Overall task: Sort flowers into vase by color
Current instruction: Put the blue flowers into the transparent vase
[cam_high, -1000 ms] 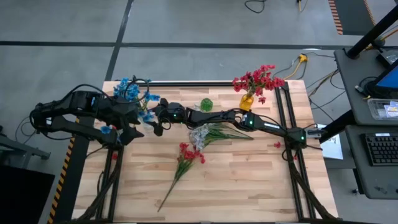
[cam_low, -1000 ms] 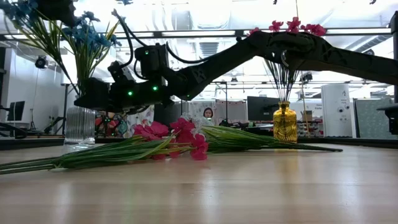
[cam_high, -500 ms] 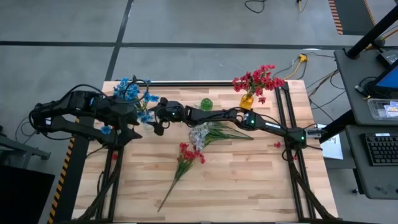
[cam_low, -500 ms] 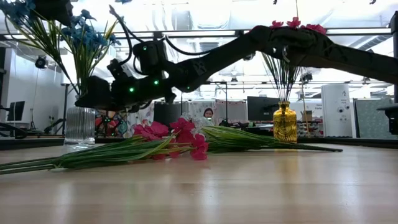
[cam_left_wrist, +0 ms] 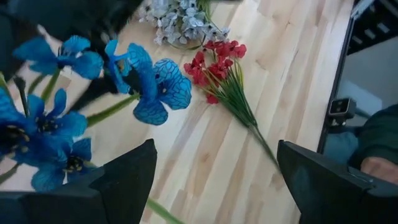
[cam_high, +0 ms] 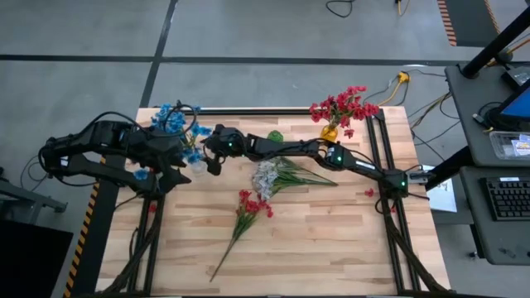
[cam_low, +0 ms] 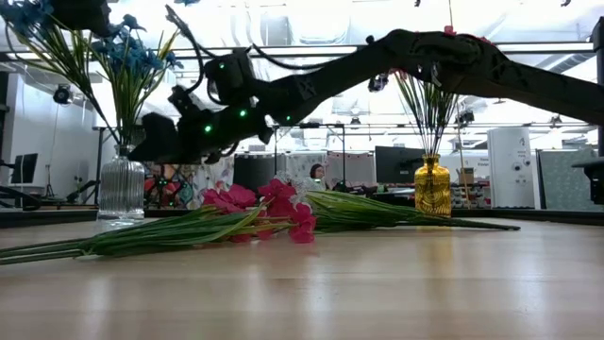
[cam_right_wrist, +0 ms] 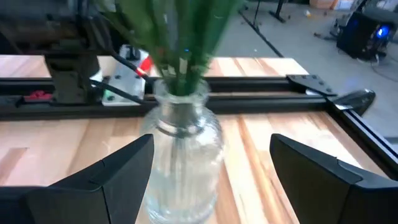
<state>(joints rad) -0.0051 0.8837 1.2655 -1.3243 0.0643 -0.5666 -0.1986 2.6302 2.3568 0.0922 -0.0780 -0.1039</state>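
The clear glass vase [cam_right_wrist: 182,163] stood at the table's 10 o'clock corner and held the blue flowers [cam_high: 175,122]. The yellow vase [cam_high: 329,133] stood at 1 o'clock and held red flowers [cam_high: 344,105]. A green glass vase [cam_high: 274,138] stood at 12 o'clock, partly hidden by the right arm. The white bunch [cam_high: 267,176] lay at table centre; the loose red bunch [cam_high: 252,204] lay toward 6 o'clock. The right gripper [cam_right_wrist: 208,171] hung with fingers spread wide, empty, facing the clear vase. The left gripper [cam_left_wrist: 214,171] was also spread wide, empty, beside the blue blooms. The wooden table [cam_high: 331,248] stood on grey floor; a person [cam_low: 316,173] sat behind.
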